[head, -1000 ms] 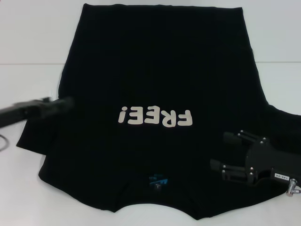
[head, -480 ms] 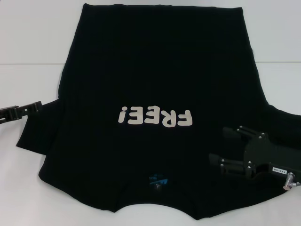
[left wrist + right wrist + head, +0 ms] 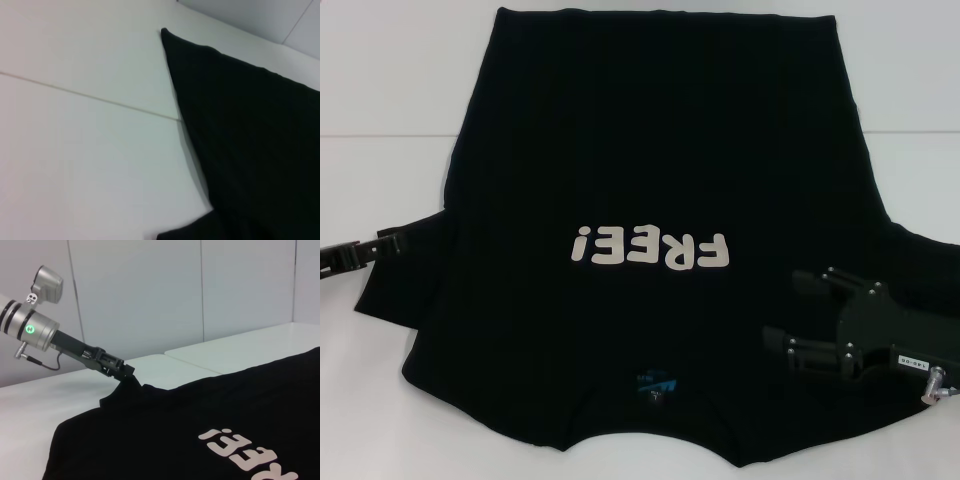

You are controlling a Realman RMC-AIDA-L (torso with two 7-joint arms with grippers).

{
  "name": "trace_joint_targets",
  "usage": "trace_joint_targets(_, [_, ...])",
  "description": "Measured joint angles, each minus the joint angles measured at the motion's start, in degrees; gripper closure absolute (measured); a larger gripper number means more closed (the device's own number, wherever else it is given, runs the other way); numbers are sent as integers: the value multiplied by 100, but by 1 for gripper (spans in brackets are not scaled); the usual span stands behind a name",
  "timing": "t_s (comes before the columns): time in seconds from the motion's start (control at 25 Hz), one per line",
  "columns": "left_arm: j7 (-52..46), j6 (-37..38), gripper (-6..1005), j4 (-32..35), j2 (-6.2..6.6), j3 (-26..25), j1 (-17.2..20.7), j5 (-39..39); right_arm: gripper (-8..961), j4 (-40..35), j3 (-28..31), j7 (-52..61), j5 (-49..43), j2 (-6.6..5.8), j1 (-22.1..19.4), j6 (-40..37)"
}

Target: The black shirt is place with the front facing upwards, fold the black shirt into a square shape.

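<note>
One large plain black cloth T-shirt [image 3: 660,200] with pale cream "FREE!" lettering [image 3: 652,248] lies spread face-up on the white table [image 3: 380,100]. Two black grippers work it: the left gripper [image 3: 392,240] is open at the left sleeve's edge, and the right gripper [image 3: 798,318] hovers with jaws wide over the right shoulder. One pale grey panelled wall [image 3: 200,290] stands behind.

The right gripper [image 3: 790,318] is matte black, with silver screws, linkage fingers, a small white label and a silver connector at the wrist. The left gripper [image 3: 129,374] is black, on a silver wrist with a green light and a thin cable.
</note>
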Motion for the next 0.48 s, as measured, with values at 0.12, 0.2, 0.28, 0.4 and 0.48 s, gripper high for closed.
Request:
trace_joint_targets(0.12, [14, -98, 86, -94, -6, 6, -8, 2, 52, 0, 0, 0, 0, 0, -1, -21])
trace_joint_targets(0.2, [14, -105, 88, -132, -11, 9, -29, 4, 53, 0, 0, 0, 0, 0, -5, -28])
trace_joint_targets(0.28, [14, -105, 91, -151, -15, 14, -38, 5, 54, 0, 0, 0, 0, 0, -17, -33])
trace_joint_targets(0.4, [34, -112, 96, -193, -20, 25, -45, 7, 56, 0, 0, 0, 0, 0, -37, -38])
trace_joint_targets(0.48, [61, -122, 99, -223, -25, 26, -55, 7, 57, -1, 0, 0, 0, 0, -46, -45])
